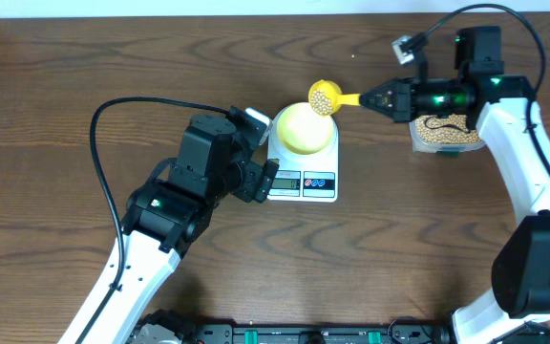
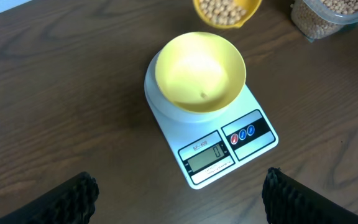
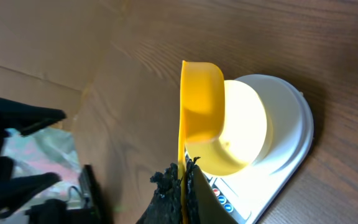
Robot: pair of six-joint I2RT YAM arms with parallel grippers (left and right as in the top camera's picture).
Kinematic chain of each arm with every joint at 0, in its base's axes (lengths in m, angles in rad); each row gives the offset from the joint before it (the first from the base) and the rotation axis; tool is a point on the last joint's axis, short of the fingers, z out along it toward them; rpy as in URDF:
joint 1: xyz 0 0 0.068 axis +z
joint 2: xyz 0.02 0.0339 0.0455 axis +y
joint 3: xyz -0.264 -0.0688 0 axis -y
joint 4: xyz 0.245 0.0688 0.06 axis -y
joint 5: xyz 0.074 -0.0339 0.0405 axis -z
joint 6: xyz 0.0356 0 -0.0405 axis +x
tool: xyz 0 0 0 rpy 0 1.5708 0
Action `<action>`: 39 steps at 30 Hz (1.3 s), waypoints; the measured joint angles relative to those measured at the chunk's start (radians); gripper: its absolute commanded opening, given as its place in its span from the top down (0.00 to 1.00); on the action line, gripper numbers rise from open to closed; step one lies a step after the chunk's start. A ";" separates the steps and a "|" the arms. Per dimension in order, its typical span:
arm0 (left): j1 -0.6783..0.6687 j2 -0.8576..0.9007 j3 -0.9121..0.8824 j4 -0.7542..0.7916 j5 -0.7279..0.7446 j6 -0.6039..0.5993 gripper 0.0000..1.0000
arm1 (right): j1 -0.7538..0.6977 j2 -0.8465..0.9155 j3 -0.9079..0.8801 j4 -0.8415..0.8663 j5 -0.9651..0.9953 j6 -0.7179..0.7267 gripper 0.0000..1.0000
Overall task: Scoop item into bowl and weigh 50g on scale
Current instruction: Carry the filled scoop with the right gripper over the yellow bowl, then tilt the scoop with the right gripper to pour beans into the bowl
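Left gripper (image 2: 180, 202): nearest item in the left wrist view. Jaws stand wide apart and hold nothing; it is poised on the display side of the scale (image 2: 229, 149), pointing at it.

Scale: flat, white. Its display seems to read zero.

Bowl (image 2: 201, 71): pale yellow, upright and centred on the scale's platform. It looks empty apart from one small speck that cannot be identified.

Scoop (image 1: 325, 96): yellow, long-handled. Its head is level and loaded with beans (image 2: 225, 11), and sits at the far edge of the scale, opposite the display, just at the bowl's rim. The handle's long axis runs away from the scale towards the tub.

Right gripper (image 1: 382, 97): clamped tight on the end of the scoop handle, off the scale's far corner.

Tub (image 1: 444, 134): clear plastic, beside the scale past the right gripper, holding the remaining beans.

Key relation: the bowl lies beyond the scoop head from the right jaws, offset towards the display. The right arm is the working arm. By judgement, the load needs a short carry over the rim, then a roll about the handle axis to tip.
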 measured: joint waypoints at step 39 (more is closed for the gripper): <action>0.000 0.000 0.000 0.000 0.000 0.000 0.13 | 0.113 0.000 0.000 0.026 0.296 -0.494 0.99</action>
